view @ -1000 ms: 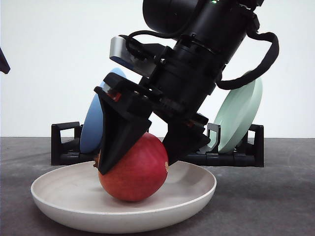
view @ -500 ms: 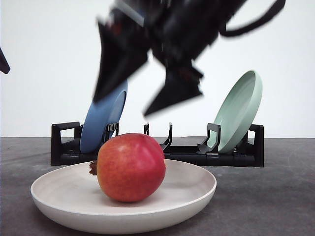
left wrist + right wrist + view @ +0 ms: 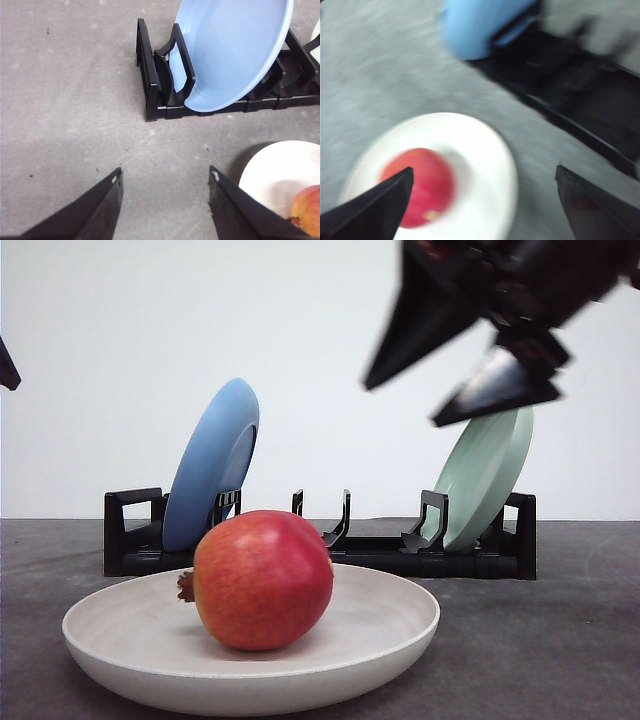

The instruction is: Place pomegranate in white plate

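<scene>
The red pomegranate (image 3: 263, 580) lies in the white plate (image 3: 400, 625) at the front of the table, its brown crown pointing left. It is also in the right wrist view (image 3: 417, 185), blurred, on the white plate (image 3: 490, 160). My right gripper (image 3: 405, 400) hangs open, high above and to the right of the fruit, holding nothing; its fingers (image 3: 375, 205) spread wide. My left gripper (image 3: 165, 180) is open over bare table, left of the plate (image 3: 275, 170), where an edge of the pomegranate (image 3: 307, 210) shows.
A black dish rack (image 3: 320, 545) stands behind the plate, holding a blue plate (image 3: 210, 465) on its left and a pale green plate (image 3: 485, 475) on its right. Grey table surface lies all around.
My right gripper let go of the pomegranate, then rose and swung to the upper right. The fruit stayed in the white plate, settling slightly.
</scene>
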